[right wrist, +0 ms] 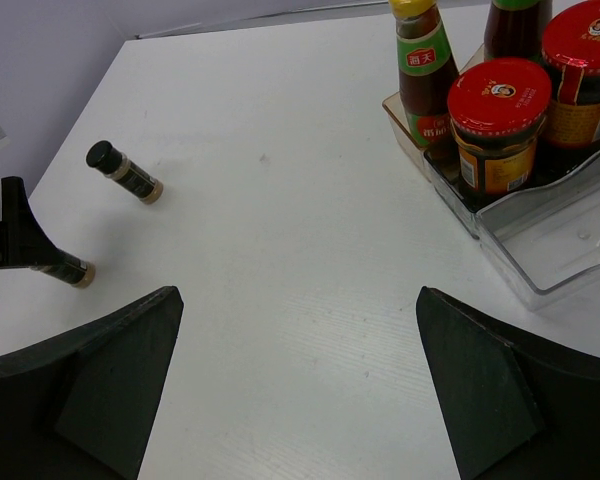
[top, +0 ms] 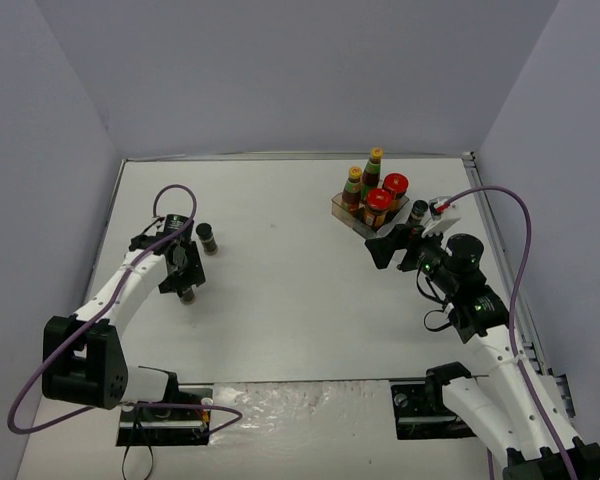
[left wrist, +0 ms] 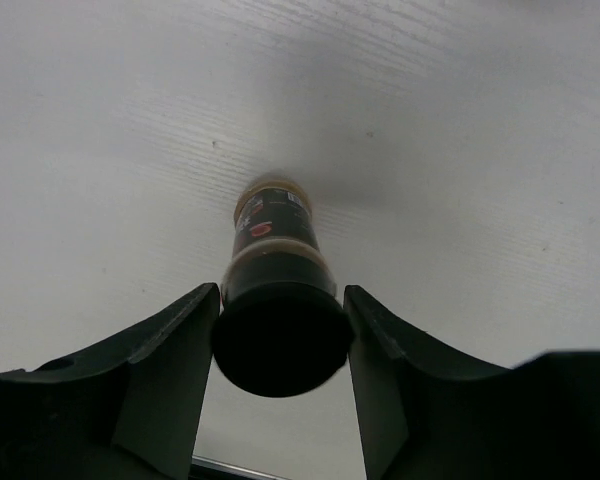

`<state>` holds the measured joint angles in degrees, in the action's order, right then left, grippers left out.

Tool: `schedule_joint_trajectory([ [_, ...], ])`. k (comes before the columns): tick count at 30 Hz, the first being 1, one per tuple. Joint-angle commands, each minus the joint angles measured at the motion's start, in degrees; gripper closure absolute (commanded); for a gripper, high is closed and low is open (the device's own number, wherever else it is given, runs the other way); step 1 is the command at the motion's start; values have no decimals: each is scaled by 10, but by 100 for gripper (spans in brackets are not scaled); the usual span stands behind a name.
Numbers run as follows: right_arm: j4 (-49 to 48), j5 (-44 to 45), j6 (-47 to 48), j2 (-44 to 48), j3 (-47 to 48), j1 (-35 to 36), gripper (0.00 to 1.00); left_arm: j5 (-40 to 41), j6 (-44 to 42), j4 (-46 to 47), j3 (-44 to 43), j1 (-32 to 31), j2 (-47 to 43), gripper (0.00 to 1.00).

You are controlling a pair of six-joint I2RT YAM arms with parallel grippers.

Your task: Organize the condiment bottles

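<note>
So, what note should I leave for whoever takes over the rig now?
Left fingers shut on first shaker, far from the tray.
Right fingers open, empty, by the tray.
Done: two tall bottles and two jars stand in the tray.
Second shaker stands free near the first; third shaker is at the tray's right end.
Left to do: the shakers.

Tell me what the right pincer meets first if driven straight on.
Likely bare table; the open right pincer aims between the tray and the loose shaker. Depth is unclear.
</note>
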<state>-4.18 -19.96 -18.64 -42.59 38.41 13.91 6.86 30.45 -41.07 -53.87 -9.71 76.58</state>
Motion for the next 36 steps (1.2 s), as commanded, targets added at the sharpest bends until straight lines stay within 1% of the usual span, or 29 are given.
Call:
schedule_joint_trajectory([
  [1,-25,-13,2,15,-3,3,0,-22,-1,26,-16,4,-5,63],
  [3,-22,-14,3,19,-3,3,0,-34,-2,23,-21,3,-6,77],
  [6,-19,-16,2,24,-1,3,0,-60,0,29,-36,-4,-15,93],
  [7,-18,-17,2,26,0,3,0,-65,2,31,-44,-16,-16,96],
  [9,-15,-18,3,27,1,3,0,-69,5,33,-63,-47,-17,100],
  [10,-14,-18,4,27,1,2,0,-68,8,33,-75,-50,-14,100],
  [13,-8,-21,5,27,5,3,0,-66,11,38,-136,-131,23,100],
  [15,0,-23,4,26,10,3,0,-68,7,42,-170,-178,63,99],
  [19,20,-23,5,31,23,3,0,-64,0,38,-249,-243,142,99],
  [23,38,-19,9,42,31,2,0,-55,0,22,-323,-290,216,99],
  [25,40,-20,10,43,30,2,0,-52,1,20,-346,-299,239,99],
  [28,66,-22,17,48,30,3,0,-44,2,14,-381,-330,280,99],
  [30,75,-23,22,50,30,2,0,-40,3,13,-388,-343,292,98],
  [32,81,-23,24,53,30,2,0,-38,9,9,-394,-348,303,92],
  [34,88,-23,28,54,30,2,0,-36,12,4,-398,-352,311,82],
  [36,92,-23,28,52,29,2,0,-32,14,-2,-403,-355,316,69],
])
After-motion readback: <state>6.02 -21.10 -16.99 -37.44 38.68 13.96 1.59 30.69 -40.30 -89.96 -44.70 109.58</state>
